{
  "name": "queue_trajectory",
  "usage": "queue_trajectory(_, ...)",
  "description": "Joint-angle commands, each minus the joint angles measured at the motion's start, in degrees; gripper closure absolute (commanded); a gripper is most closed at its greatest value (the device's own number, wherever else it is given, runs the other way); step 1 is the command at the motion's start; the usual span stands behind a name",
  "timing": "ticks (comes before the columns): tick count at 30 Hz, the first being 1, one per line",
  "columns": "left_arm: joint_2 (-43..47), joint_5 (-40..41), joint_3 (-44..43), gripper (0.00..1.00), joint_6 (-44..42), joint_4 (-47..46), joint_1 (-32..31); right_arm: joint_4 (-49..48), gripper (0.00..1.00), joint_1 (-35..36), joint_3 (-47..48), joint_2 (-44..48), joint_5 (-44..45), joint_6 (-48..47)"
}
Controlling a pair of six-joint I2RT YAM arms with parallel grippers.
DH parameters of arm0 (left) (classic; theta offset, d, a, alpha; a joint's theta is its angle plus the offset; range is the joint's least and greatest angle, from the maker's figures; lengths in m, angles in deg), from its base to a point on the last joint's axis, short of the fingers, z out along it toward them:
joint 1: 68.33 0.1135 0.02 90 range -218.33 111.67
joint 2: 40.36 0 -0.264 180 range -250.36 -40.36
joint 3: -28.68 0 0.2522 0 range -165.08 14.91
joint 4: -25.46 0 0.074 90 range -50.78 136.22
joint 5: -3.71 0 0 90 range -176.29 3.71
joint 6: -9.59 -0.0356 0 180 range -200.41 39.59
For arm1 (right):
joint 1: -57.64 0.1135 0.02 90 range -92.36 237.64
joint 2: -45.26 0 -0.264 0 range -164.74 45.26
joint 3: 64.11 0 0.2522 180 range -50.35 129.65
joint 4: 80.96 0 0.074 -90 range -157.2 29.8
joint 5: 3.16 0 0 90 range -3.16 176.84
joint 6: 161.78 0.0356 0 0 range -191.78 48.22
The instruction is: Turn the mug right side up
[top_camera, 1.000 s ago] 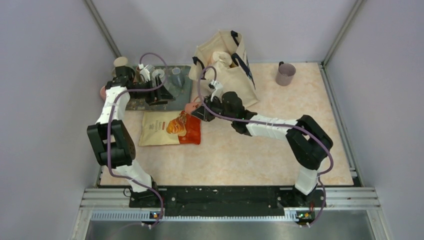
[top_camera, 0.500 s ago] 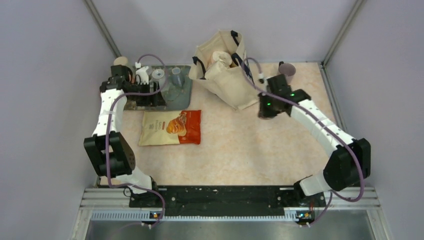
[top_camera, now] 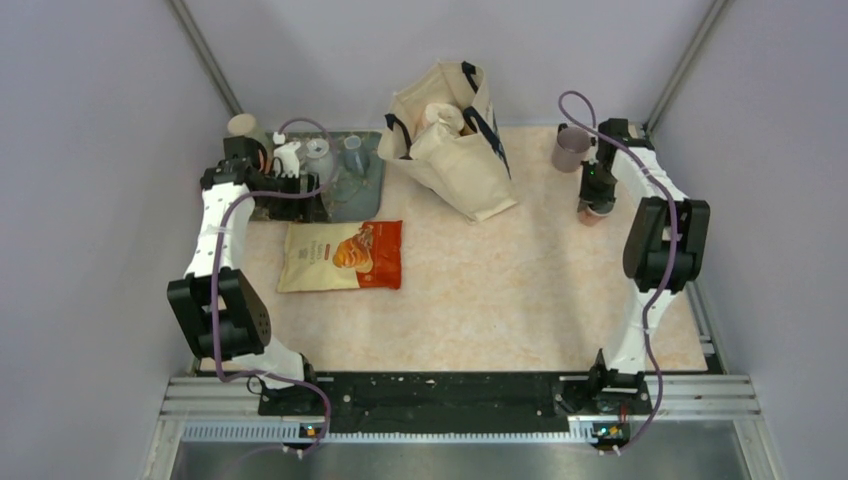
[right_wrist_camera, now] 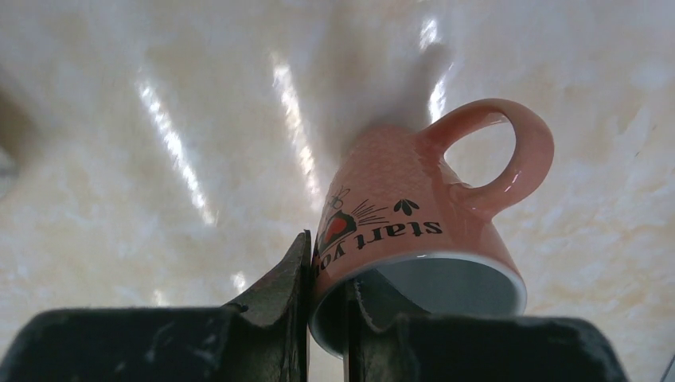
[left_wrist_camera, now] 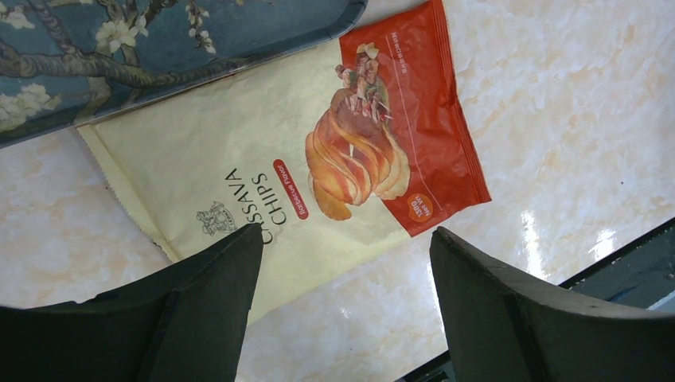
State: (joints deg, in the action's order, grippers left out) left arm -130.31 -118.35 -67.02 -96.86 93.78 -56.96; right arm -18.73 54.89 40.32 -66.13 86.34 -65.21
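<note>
The right hand (right_wrist_camera: 326, 274) pinches the rim of a pink mug (right_wrist_camera: 414, 231) at the far right side of the marbled surface (top_camera: 480, 290), with 1 finger outside the wall and 1 inside the mouth. The mug's opening faces up toward the wrist and its base points down at the surface, slightly tilted, with the handle out to the right in the wrist view. Whether the base touches the surface cannot be told. Black lettering and a small heart design show on its side. From above, the mug sits just beside a mauve cup (top_camera: 571, 150) standing near the far right corner.

Across the surface, the left hand (left_wrist_camera: 346, 235) hangs open and grips nothing, its 2 fingers spread wide above a bag of cassava chips (left_wrist_camera: 318, 159). The bag lies flat, its top edge against a blue floral tray (left_wrist_camera: 159, 40). A cream tote bag (top_camera: 455, 150) with dark straps slumps at the far middle, between the tray and the mauve cup.
</note>
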Motion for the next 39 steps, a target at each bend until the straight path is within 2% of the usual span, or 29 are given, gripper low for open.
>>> queue_trajectory(1,2.8,1.2,0.8,0.19,-2.2,0.1,0.0,1.0,1.00,-3.6,11.7,-7.7,0.2,0.9)
queue_trajectory(8,1.4,1.3,0.5,0.19,-2.6,-0.2,0.0,4.0,1.00,-4.0,21.2,-16.6,3.6,-0.8)
queue_trajectory(17,0.7,1.2,-0.3,0.20,-2.1,-0.3,0.0,5.2,1.00,-7.1,33.3,-25.3,3.5,-3.0)
queue_trajectory(26,0.5,2.0,-1.1,0.20,-1.7,-0.1,0.0,5.2,1.00,-8.9,46.2,-33.6,0.7,-0.4)
queue_trajectory(39,0.9,2.7,-0.9,0.20,-1.9,0.1,0.0,-1.7,1.00,-9.0,49.5,-37.5,-3.4,5.7)
